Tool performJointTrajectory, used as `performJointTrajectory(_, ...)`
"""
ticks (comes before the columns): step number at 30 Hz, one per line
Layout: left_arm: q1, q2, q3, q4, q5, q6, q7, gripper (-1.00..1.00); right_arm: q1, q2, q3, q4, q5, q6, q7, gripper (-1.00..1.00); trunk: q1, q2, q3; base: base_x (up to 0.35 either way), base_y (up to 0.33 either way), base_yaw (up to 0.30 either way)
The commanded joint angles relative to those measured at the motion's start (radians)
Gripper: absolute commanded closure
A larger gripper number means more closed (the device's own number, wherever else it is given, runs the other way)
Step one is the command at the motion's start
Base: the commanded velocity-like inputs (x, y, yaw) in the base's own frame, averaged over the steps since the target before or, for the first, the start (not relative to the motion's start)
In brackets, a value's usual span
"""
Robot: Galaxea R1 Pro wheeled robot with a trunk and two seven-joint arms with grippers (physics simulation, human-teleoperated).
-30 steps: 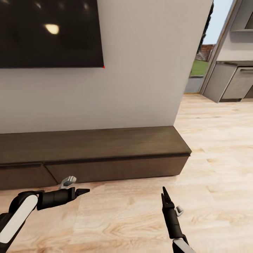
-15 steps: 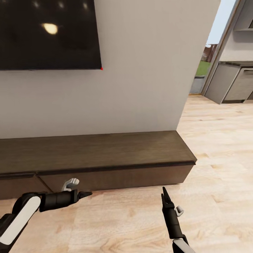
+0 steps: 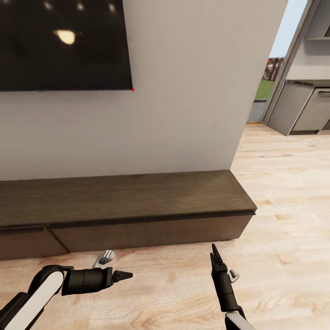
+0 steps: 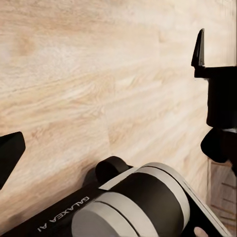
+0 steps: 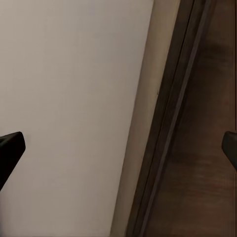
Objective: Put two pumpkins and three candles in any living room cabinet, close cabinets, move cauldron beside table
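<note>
1. Dark brown wood runs across the middle of my head view: the cabinet (image 3: 137,201), a long low unit against a pale wall (image 3: 183,91), its flat drawer fronts all flush and closed.
2. A black screen (image 3: 64,43) hangs on that wall above the cabinet's left part, with a lamp's glow mirrored in it.
3. My left pincer (image 3: 123,276) hovers low over the light wooden floor (image 3: 284,229), in front of the cabinet and apart from it, pointing to the right. In the head view its tips look drawn to one point, but in the left wrist view the two fingertips (image 4: 199,49) stand wide apart with bare floorboards between them, so it is released and holds nothing.
4. My right pincer (image 3: 214,255) points up toward the cabinet's right end, also over bare floor. In the right wrist view its two dark fingertips (image 5: 10,148) sit at opposite edges with the wall and the cabinet's top edge between them, so it too is released and empty-handed.
5. To the right, past the wall's corner, grey kitchen units (image 3: 302,107) stand beyond an opening with green grass (image 3: 260,89) outside.
</note>
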Motion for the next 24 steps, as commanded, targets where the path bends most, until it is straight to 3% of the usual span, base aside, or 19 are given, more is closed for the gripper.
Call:
performJointTrajectory(1,-0.001,0.001,0.001,-0.001,-0.005,0.001,-0.009,-1.0,-0.001,-0.001,0.008,0.001,-0.009,-0.007,0.002,-1.0,0.004,-0.008,-0.004,0.0,0.0,0.0)
performJointTrajectory(12,-0.001,0.004,0.015,-0.005,0.002,0.001,-0.009,-1.0,-0.001,-0.001,0.009,0.001,-0.007,-0.006,-0.015,-1.0,0.046,-0.085,-0.038,0.0,0.0,0.0)
performJointTrajectory(18,-0.001,0.004,0.016,-0.005,0.03,0.001,-0.009,-1.0,-0.001,-0.001,0.009,0.001,-0.007,-0.006,-0.027,-1.0,0.069,-0.127,-0.057,0.0,0.0,0.0)
performJointTrajectory(24,-0.001,0.004,0.016,-0.006,0.033,0.001,-0.009,-1.0,-0.001,-0.001,0.009,0.001,-0.007,-0.006,-0.028,-1.0,0.092,-0.169,-0.076,0.0,0.0,0.0)
